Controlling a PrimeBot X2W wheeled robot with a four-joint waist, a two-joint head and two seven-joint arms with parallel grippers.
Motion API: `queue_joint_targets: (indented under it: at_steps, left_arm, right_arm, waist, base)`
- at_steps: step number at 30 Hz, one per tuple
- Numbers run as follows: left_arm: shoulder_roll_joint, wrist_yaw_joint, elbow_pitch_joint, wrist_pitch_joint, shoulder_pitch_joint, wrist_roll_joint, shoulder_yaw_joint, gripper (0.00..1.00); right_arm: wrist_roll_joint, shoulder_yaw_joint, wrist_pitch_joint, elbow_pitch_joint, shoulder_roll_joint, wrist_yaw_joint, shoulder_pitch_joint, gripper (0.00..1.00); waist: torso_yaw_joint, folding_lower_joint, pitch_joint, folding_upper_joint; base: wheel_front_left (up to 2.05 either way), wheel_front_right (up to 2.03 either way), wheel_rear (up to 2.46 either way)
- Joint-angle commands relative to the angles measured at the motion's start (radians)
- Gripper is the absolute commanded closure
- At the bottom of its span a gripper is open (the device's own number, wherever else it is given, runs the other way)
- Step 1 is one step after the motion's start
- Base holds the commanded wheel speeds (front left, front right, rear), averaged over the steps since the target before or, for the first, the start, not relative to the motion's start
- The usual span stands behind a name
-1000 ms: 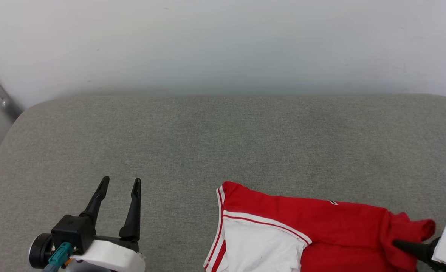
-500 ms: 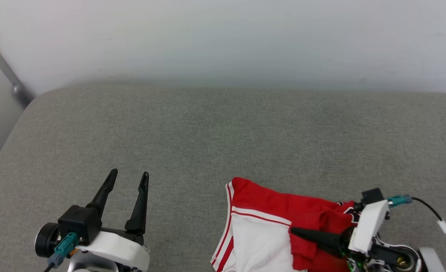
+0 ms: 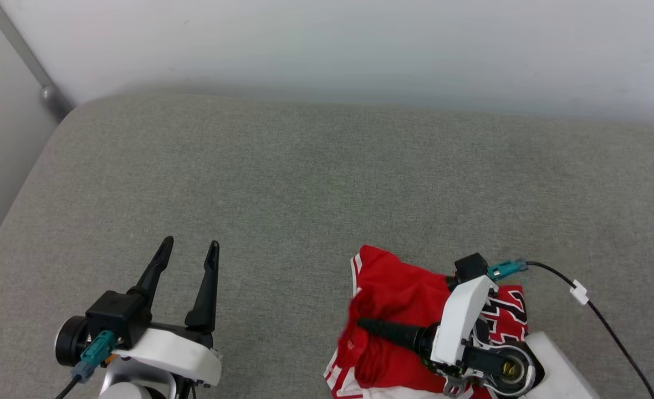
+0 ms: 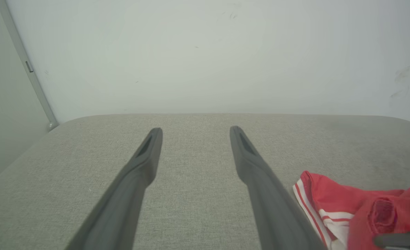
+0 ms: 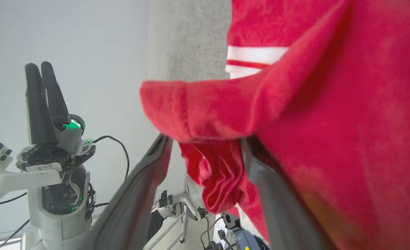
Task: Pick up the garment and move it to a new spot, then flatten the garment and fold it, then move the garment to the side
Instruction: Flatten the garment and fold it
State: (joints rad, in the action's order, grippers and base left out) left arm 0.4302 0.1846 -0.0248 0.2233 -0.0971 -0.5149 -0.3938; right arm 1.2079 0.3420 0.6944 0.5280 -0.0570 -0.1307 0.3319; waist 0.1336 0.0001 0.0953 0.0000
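The red garment [image 3: 393, 288] lies bunched near the front edge of the grey padded surface [image 3: 305, 183], right of centre. Part of its black white-outlined print [image 3: 507, 310] faces up beside my right wrist. My right gripper [image 3: 363, 324] points left over it, and a fold of red fabric hangs over its tip. In the right wrist view the garment [image 5: 330, 86] drapes across my right gripper [image 5: 205, 142], whose fingers stand apart with cloth hanging between them. My left gripper [image 3: 189, 244] rests open and empty at lower left, well apart from the garment [image 4: 330, 194].
A pale wall runs behind the surface. A metal pole [image 3: 22, 50] slants at the upper left corner. A black cable [image 3: 598, 316] trails from my right wrist. Bare grey fabric stretches across the back and left.
My right gripper has swept left across the garment, carrying its right edge over the rest, so the shirt is now folded and bunched. The camera shifted. The left gripper stayed still.
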Motion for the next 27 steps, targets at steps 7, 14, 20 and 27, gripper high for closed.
queue_joint_targets:
  at_steps: [7,14,20,27]
  left_arm:
    - [-0.008,0.008,0.02,0.008,0.018,-0.006,-0.003,0.0]
    - [-0.006,0.029,0.022,0.005,0.047,-0.01,0.0,0.0]
    - [0.001,0.047,0.025,0.007,0.072,-0.021,0.016,0.0]
    - [0.003,0.062,0.033,0.018,0.087,-0.011,0.021,0.0]
  right_arm:
    - [-0.184,0.094,-0.095,-0.176,-0.126,0.0,-0.002,0.0]
    - [-0.527,-0.034,-0.272,-0.228,-0.239,0.0,-0.072,0.0]
    - [-0.831,-0.315,-0.427,-0.351,-0.23,0.0,-0.206,0.0]
    - [-0.936,-0.4,-0.649,-0.525,-0.168,0.0,-0.331,0.0]
  waist:
    - [-0.035,-0.0001,-0.047,0.0]
    - [-0.08,-0.0001,-0.086,0.0]
    - [-0.117,-0.0001,-0.108,0.0]
    - [-0.129,-0.0001,-0.12,0.0]
  base:
    - [0.0,0.0,0.0]
    - [0.0,0.0,0.0]
    - [0.0,0.0,0.0]
    - [0.0,0.0,0.0]
